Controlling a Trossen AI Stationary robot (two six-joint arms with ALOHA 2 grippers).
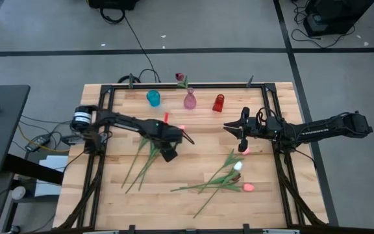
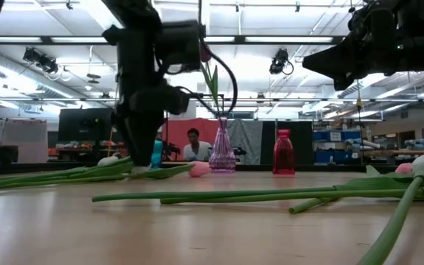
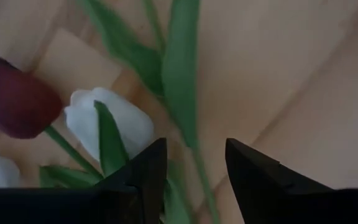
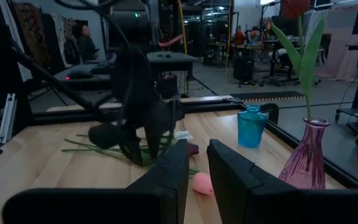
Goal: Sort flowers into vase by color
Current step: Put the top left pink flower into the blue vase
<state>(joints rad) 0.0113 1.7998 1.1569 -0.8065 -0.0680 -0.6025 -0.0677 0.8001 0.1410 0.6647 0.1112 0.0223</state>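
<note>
Several tulips lie in a bunch (image 1: 145, 159) on the table's left half, with a second bunch (image 1: 223, 179) toward the near right. My left gripper (image 1: 167, 153) points down over the left bunch, low over the table (image 2: 146, 165). In the left wrist view it is open (image 3: 194, 146), its fingers standing either side of a green stem (image 3: 197, 171), beside a white head (image 3: 107, 124) and a maroon head (image 3: 14, 96). I cannot tell whether they touch the stem. My right gripper (image 1: 229, 127) hovers right of centre, open by a narrow gap (image 4: 197, 144), holding nothing.
Along the far edge stand a blue vase (image 1: 153, 97), a pink vase (image 1: 189, 99) holding one maroon tulip, and a red vase (image 1: 219, 103). A loose pink head (image 1: 182, 127) lies between the grippers and another (image 1: 244, 149) under the right arm. A black frame rails the table's sides.
</note>
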